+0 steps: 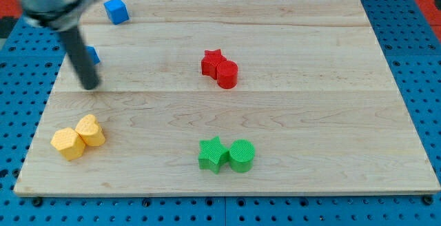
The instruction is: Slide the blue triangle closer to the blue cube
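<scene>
Upright rod, my tip (pixel 90 86) beside blue triangle (pixel 93 54)

On my screen the board (pixel 289 102) is pale wood with faint grain; around it lies blue pegboard (pixel 413 40). On the board: a blue cube (pixel 116 10), a blue triangle (pixel 94 54), red star (pixel 211 61) and cylinder (pixel 227 74), two green (pixel 214 154), two yellow (pixel 68 143)
</scene>
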`<state>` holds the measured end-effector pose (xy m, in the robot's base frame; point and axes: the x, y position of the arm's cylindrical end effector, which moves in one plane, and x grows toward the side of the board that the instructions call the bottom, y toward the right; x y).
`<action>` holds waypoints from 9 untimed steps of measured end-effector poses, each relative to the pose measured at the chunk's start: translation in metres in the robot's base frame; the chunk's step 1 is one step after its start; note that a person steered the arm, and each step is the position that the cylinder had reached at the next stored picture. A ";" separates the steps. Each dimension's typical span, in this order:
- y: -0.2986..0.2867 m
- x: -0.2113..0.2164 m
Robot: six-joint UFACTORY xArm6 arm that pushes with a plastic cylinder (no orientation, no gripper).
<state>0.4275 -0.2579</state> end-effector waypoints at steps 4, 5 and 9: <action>-0.018 -0.050; 0.018 -0.022; 0.065 -0.031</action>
<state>0.3967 -0.1927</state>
